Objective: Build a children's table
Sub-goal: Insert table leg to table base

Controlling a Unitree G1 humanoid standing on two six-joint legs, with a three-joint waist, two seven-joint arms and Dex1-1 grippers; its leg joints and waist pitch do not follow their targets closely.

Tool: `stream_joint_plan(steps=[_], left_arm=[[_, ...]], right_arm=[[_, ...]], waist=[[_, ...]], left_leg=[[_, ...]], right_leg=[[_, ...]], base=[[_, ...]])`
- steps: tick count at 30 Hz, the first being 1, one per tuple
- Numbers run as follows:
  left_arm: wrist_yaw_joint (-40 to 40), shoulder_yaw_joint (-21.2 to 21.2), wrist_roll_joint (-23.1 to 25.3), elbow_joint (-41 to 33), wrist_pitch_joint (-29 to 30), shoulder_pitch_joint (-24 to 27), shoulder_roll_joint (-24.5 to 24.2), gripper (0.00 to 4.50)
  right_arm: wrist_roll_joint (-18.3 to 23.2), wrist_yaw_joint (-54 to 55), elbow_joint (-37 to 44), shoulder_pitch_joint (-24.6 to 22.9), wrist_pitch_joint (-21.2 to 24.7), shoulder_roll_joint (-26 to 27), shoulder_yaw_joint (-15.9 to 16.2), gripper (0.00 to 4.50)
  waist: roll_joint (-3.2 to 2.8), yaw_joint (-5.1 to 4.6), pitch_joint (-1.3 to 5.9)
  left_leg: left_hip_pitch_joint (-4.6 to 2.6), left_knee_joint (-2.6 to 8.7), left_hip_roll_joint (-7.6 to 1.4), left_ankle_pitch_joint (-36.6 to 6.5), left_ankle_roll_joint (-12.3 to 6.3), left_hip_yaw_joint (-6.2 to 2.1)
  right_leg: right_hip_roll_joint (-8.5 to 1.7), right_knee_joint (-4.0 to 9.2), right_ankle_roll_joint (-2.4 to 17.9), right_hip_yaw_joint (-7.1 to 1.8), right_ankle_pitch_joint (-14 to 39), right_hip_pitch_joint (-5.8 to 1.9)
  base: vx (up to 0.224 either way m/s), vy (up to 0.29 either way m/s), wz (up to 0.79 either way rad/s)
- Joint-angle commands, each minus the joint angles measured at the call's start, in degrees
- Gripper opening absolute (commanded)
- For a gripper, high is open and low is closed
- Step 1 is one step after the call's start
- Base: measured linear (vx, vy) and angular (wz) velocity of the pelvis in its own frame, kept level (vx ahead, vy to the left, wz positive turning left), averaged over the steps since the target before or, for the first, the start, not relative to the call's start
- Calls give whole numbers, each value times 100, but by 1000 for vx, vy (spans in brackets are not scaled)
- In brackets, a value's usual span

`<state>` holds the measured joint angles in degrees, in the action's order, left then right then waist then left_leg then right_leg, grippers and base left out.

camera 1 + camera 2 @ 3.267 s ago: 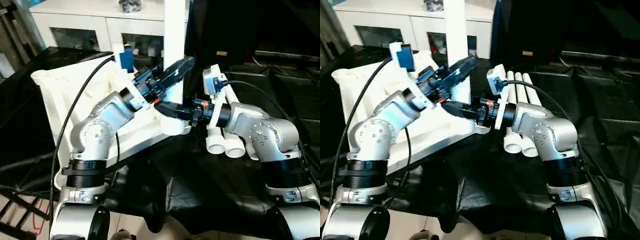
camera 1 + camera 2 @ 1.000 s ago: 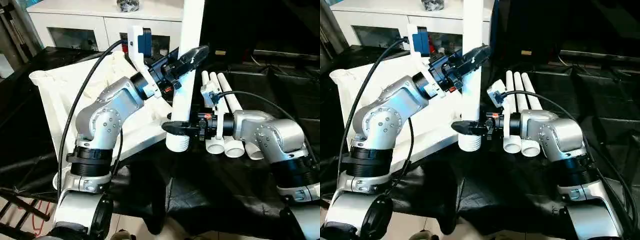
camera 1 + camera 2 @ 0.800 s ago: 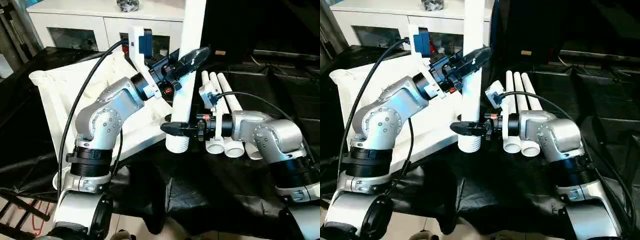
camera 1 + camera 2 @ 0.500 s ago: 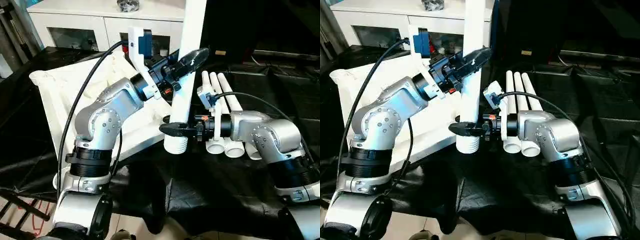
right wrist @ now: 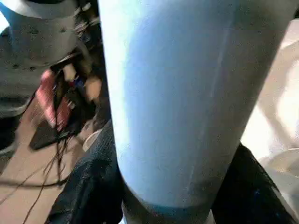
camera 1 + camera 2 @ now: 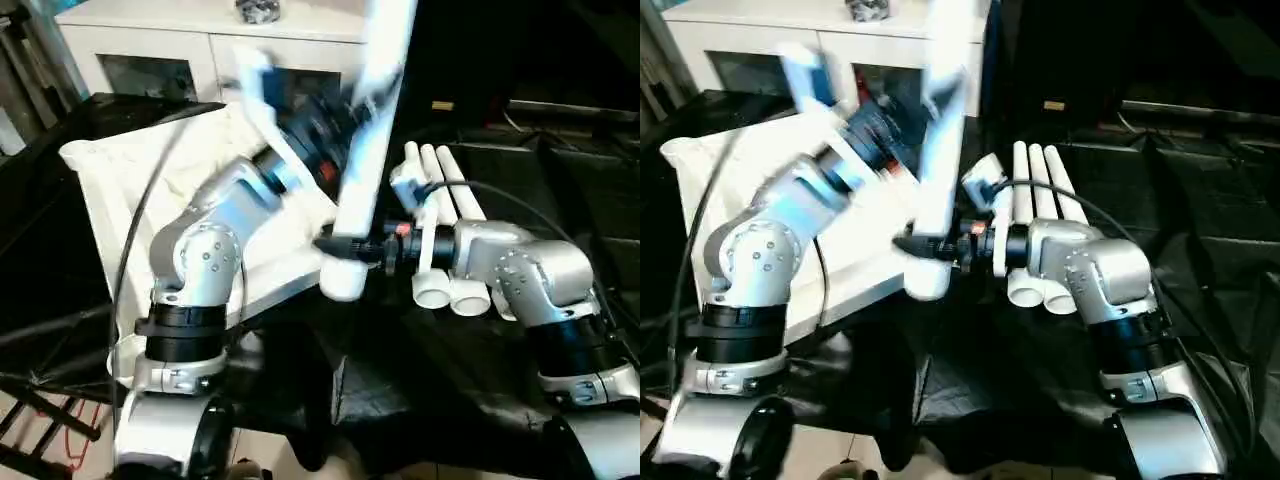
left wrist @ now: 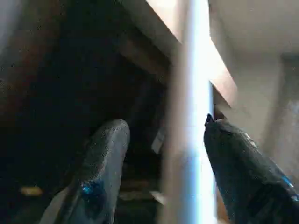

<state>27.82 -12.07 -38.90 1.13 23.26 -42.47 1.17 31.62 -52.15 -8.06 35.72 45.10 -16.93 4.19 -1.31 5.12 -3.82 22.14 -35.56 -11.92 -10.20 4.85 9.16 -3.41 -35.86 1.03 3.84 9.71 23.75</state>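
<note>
You have one white leg (image 6: 368,130) standing nearly upright, top tilted slightly away from the robot, w/ its lower end just off the near edge of the tabletop (image 6: 130,190). Right gripper (image 6: 335,245) comes in level from the right and grips the leg near its lower end: in the right wrist view both black fingers (image 5: 86,186) sit pressed against opposite sides of the tube. Left gripper (image 7: 161,154) is higher up the same leg; in the left wrist view its fingers (image 7: 105,163) stand spread, the tube between them, a visible gap on one side, so no clamp on that end. Left arm is motion-blurred in the head views. Tabletop lies underside-up and tilted on the black-covered work surface (image 6: 450,380), left of centre, ribs facing you. Three more legs (image 6: 445,230) lie side by side, touching, to the right of the held leg, open ends toward the robot. White cabinet (image 6: 180,50) stands behind the tabletop, along the far edge.
</note>
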Motion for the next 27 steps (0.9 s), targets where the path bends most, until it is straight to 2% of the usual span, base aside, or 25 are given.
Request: stream_joint_plan(steps=[1,3,4,5,6,7,8,9,10,11,12,14,15,16,17,18,19,21,22,23,24,25,27], left_arm=[[-229,-166,-72,12,-142,-38,22,291],[-302,-253,-75,10,-225,-31,40,291],[-335,-274,-41,45,-235,-16,5,291],[-360,-190,172,155,-216,22,-126,291],[-360,-190,172,155,-216,22,-126,291],[-157,461,1201,531,-455,255,-700,291],[-71,783,1644,694,-528,361,-961,291],[86,1440,2412,981,-680,586,-1438,291],[397,1875,2767,1104,-843,746,-1714,291],[705,2178,2912,1165,-906,896,-1869,291],[705,2178,2912,1165,-906,896,-1869,291],[1006,2397,2941,1210,-945,1027,-1930,291],[1270,2588,2824,1357,-818,1115,-1842,291],[1270,2588,2824,1357,-818,1115,-1842,291],[1331,2741,2885,1527,-788,1114,-1824,291],[1340,2918,3042,1793,-811,1069,-1825,291],[1341,2944,3067,1840,-817,1059,-1827,291],[1289,3049,3193,2120,-805,979,-1811,291],[1273,3085,3335,2450,-787,870,-1757,291],[1273,3085,3337,2455,-787,868,-1756,291],[1220,3073,3421,2698,-759,781,-1696,291],[1073,3022,3484,2936,-647,689,-1630,291],[800,2930,3610,3334,-613,536,-1545,255]], right_arm=[[2,173,47,-10,-120,27,-171,191],[3,350,92,-62,-203,105,-288,191],[-18,442,125,-91,-247,139,-329,191],[-161,578,162,-123,-377,132,-315,191],[-161,578,162,-123,-377,132,-315,191],[-585,1037,109,-168,-757,146,-279,191],[-767,1294,17,-161,-908,167,-300,191],[-1066,1723,-206,-149,-1175,162,-357,191],[-1261,1986,-342,-154,-1372,135,-387,191],[-1369,2208,-454,-168,-1475,118,-450,191],[-1369,2208,-454,-168,-1475,118,-450,191],[-1428,2408,-545,-188,-1559,119,-542,191],[-1435,2671,-659,-229,-1639,144,-742,191],[-1435,2671,-659,-229,-1639,144,-742,191],[-1471,2758,-689,-257,-1658,121,-781,191],[-1536,2778,-654,-308,-1687,86,-759,191],[-1547,2779,-643,-318,-1694,84,-752,191],[-1568,2777,-537,-373,-1681,79,-747,191],[-1584,2806,-453,-422,-1713,104,-757,191],[-1584,2806,-451,-422,-1714,105,-757,191],[-1594,2816,-419,-452,-1734,105,-754,191],[-1602,2822,-397,-477,-1747,108,-747,191],[-1622,2851,-395,-500,-1786,128,-738,191]], waist=[[29,3,483],[36,2,486],[71,-5,481],[45,8,481],[43,4,477],[72,-3,476],[68,-1,469],[48,1,472],[31,-30,470],[24,-25,470],[18,-19,478],[16,-13,503],[22,-5,512],[14,9,504],[35,7,504],[-59,-4,490],[-25,-20,487],[-76,-41,488],[-78,-56,485],[-41,-66,480],[-36,-69,492],[-86,-85,490],[-69,-110,483]], left_leg=[[-50,374,-54,-818,-66,15],[-56,377,-55,-822,-68,13],[-57,376,-51,-827,-75,24],[-63,382,-58,-816,-66,15],[-61,381,-56,-817,-63,19],[-61,386,-50,-820,-65,24],[-73,414,-61,-833,-18,-1],[-73,427,-53,-818,5,-13],[-95,438,-49,-848,141,-7],[-90,437,-46,-851,173,-9],[-99,437,-48,-846,200,-6],[-99,426,-56,-788,240,11],[-99,423,-69,-710,203,21],[-99,420,-64,-713,174,40],[-88,419,-70,-726,147,38],[-81,416,-54,-768,136,38],[-86,416,-44,-825,125,46],[-82,414,-34,-916,117,38],[-82,412,-27,-941,112,43],[-81,412,-15,-982,97,47],[-81,415,-19,-973,102,36],[-83,407,-16,-975,94,37],[-92,400,-3,-1058,54,39]], right_leg=[[-348,482,909,-221,1348,-381],[-350,479,884,-221,1407,-380],[-344,489,862,-224,1449,-369],[-350,484,839,-223,1487,-361],[-346,490,803,-225,1508,-350],[-343,496,776,-224,1529,-362],[-334,489,514,-233,1719,-315],[-342,492,443,-229,1777,-316],[-353,504,295,-240,1948,-296],[-357,504,299,-238,1963,-292],[-369,513,311,-247,1958,-288],[-364,466,523,-259,1587,-304],[-368,424,712,-272,1247,-295],[-368,418,846,-273,1086,-289],[-372,386,947,-274,925,-319],[-355,404,942,-271,891,-314],[-348,415,928,-272,902,-321],[-361,426,896,-276,1036,-350],[-352,445,877,-275,1083,-350],[-346,468,832,-275,1176,-360],[-355,452,837,-272,1189,-375],[-351,467,843,-270,1225,-363],[-340,500,824,-258,1431,-363]], base=[[0,0,0],[0,0,0],[0,0,0],[0,0,0],[0,0,0],[0,0,0],[0,0,0],[0,0,0],[0,0,0],[0,0,0],[0,0,0],[0,0,0],[0,0,0],[0,0,0],[0,0,0],[0,0,0],[0,0,0],[0,0,0],[0,0,0],[0,0,0],[0,0,0],[0,0,0],[0,0,0]])
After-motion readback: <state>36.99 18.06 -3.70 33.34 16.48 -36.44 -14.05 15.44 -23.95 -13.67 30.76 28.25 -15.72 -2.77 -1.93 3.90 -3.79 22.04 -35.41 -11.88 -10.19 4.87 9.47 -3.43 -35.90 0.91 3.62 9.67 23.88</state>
